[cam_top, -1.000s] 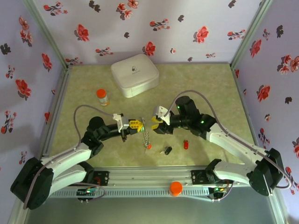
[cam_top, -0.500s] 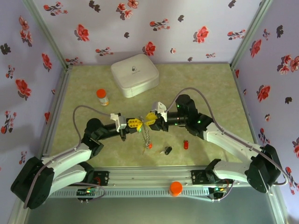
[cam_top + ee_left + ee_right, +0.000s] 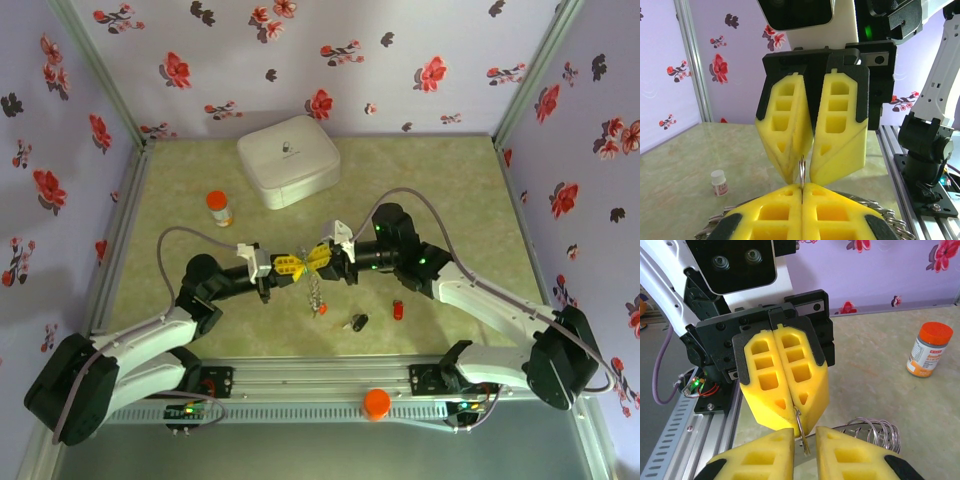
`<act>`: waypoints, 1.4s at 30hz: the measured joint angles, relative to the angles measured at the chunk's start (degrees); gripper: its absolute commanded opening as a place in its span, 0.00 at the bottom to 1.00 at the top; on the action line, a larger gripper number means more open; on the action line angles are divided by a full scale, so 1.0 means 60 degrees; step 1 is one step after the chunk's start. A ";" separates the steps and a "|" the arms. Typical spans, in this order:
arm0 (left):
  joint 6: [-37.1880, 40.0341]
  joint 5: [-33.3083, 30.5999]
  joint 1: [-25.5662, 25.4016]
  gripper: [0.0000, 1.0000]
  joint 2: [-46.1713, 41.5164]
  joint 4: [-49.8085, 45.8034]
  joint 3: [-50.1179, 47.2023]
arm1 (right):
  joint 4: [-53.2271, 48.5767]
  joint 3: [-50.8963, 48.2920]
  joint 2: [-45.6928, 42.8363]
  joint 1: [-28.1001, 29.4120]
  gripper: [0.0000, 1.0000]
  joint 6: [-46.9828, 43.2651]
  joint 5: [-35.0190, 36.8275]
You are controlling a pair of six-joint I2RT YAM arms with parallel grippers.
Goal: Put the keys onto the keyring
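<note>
Overhead camera, behind the arm bases (image 3: 205, 382), looks down on the whole table (image 3: 450, 190). Left wrist camera faces the right gripper (image 3: 802, 179) very closely; right wrist camera faces the left gripper (image 3: 792, 412) likewise. All share that fingertip meeting.

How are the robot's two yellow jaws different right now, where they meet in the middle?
The left gripper has its jaws pressed together, pinching a thin loop of the keyring; the right gripper has its jaws slightly apart, that loop standing in the gap. Seen from above, the left gripper reaches in from the left, the right gripper from the right. Both have yellow jaws and meet tip to tip above the table.
</note>
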 measured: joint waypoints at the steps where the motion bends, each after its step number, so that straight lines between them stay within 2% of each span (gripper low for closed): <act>1: 0.0000 0.0004 0.0000 0.00 0.0000 0.0004 0.0000 | -0.0004 0.0000 0.0000 0.0000 0.03 0.0011 -0.0018; 3: -0.0018 -0.0011 0.0000 0.00 0.0000 0.0007 0.0000 | -0.0018 0.0007 0.0004 -0.0004 0.00 0.0015 -0.0025; 4: -0.0029 -0.0025 0.0000 0.05 0.0000 0.0011 -0.0007 | -0.0025 0.0018 0.0011 -0.0004 0.00 -0.0015 -0.0022; 5: -0.0033 -0.0055 0.0000 0.23 0.0000 0.0011 -0.0007 | -0.0076 0.0047 0.0011 -0.0004 0.00 -0.0044 -0.0015; 6: -0.0029 -0.0109 0.0000 0.32 0.0000 0.0000 -0.0007 | -0.0197 0.0109 0.0015 -0.0004 0.00 -0.0102 0.0004; 8: -0.0025 -0.0310 -0.0018 0.39 -0.0073 -0.0102 -0.0007 | -0.0648 0.0331 0.0029 0.0007 0.00 -0.0324 0.0040; 9: 0.0022 -0.0397 -0.0018 0.39 -0.0175 -0.0259 -0.0004 | -0.1053 0.0517 0.0036 0.0018 0.00 -0.0532 0.0127; 16: 0.1213 -0.0674 -0.0058 0.30 -0.1315 -0.3191 0.0739 | -0.4320 0.2565 0.0550 0.0321 0.00 -0.2517 0.1155; 23: 0.2116 -0.0652 -0.0146 0.29 -0.1384 -0.5300 0.1628 | -0.6645 0.4073 0.1362 0.0936 0.00 -0.4047 0.2339; 29: 0.2565 -0.0415 -0.0248 0.24 -0.1045 -0.6324 0.2047 | -0.7388 0.4524 0.1610 0.1140 0.00 -0.4543 0.2652; 37: 0.3045 -0.0178 -0.0350 0.00 -0.0885 -0.6991 0.2288 | -0.7555 0.4583 0.1621 0.1177 0.00 -0.4645 0.2714; 39: 0.3177 -0.0160 -0.0353 0.00 -0.0867 -0.7016 0.2295 | -0.7563 0.4579 0.1621 0.1177 0.00 -0.4641 0.2721; 40: 0.3209 -0.0164 -0.0353 0.00 -0.0867 -0.7016 0.2295 | -0.7522 0.4550 0.1614 0.1177 0.03 -0.4637 0.2721; 41: 0.3235 -0.0168 -0.0361 0.00 -0.0863 -0.7020 0.2295 | -0.7428 0.4462 0.1588 0.1173 0.14 -0.4623 0.2721; 42: 0.3242 -0.0168 -0.0361 0.00 -0.0856 -0.7031 0.2295 | -0.7297 0.4346 0.1537 0.1166 0.20 -0.4590 0.2718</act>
